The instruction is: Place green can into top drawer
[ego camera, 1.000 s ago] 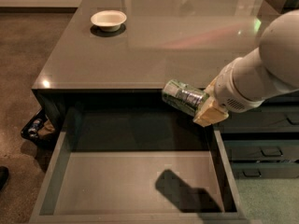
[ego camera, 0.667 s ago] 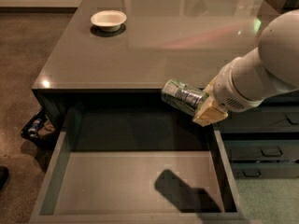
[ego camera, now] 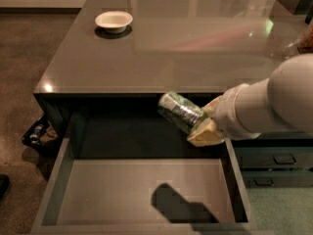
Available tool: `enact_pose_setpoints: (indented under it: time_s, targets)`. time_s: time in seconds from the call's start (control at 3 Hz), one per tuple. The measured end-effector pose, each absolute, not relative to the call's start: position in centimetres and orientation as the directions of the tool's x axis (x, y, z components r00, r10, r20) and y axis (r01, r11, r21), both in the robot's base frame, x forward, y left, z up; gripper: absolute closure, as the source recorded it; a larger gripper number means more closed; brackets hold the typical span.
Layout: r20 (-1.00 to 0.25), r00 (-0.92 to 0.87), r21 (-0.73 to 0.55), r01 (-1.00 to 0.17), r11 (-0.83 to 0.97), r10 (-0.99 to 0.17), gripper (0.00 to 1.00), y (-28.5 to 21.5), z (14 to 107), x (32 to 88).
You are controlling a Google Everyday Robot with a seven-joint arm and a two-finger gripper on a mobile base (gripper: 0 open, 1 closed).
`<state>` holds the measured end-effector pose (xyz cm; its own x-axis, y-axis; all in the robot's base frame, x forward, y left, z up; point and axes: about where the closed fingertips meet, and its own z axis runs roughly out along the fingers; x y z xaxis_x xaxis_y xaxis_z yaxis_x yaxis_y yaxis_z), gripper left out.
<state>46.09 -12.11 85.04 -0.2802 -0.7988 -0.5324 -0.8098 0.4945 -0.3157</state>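
Observation:
The green can (ego camera: pixel 180 110) has a green and silver label and lies tilted on its side in the air, above the back right part of the open top drawer (ego camera: pixel 142 187). My gripper (ego camera: pixel 203 124) is shut on the green can, holding it at its right end, with one tan finger (ego camera: pixel 206 133) showing under the can. My white arm comes in from the right. The drawer is pulled out, its light grey floor bare, with the shadow of the arm and can on it.
A white bowl (ego camera: pixel 113 20) sits at the back left of the grey desk top (ego camera: pixel 186 48). Narrower stacked drawers (ego camera: pixel 279 165) with dark bar handles are at the right. A dark object (ego camera: pixel 36 133) lies on the floor at the left.
The can and gripper have shifted slightly left and down over the drawer; little else differs.

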Motion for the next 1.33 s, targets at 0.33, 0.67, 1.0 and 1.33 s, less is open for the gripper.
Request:
enact_pose_setpoints:
  time_s: [0.33,0.67,1.0,1.33]
  targets:
    - [-0.592,-0.272,-0.262,-0.825,0.500,-0.759,1.00,-8.0,81.2,44.6]
    - [-0.617,-0.233,-0.282,-0.826,0.488,-0.752,1.00,-1.6,74.3,44.9]
    - [-0.616,-0.232,-0.283,-0.827,0.486,-0.753,1.00,-1.6,74.3,44.8]
    - [-0.611,-0.250,-0.262,-0.832,0.490,-0.751,1.00,-2.0,72.4,44.8]
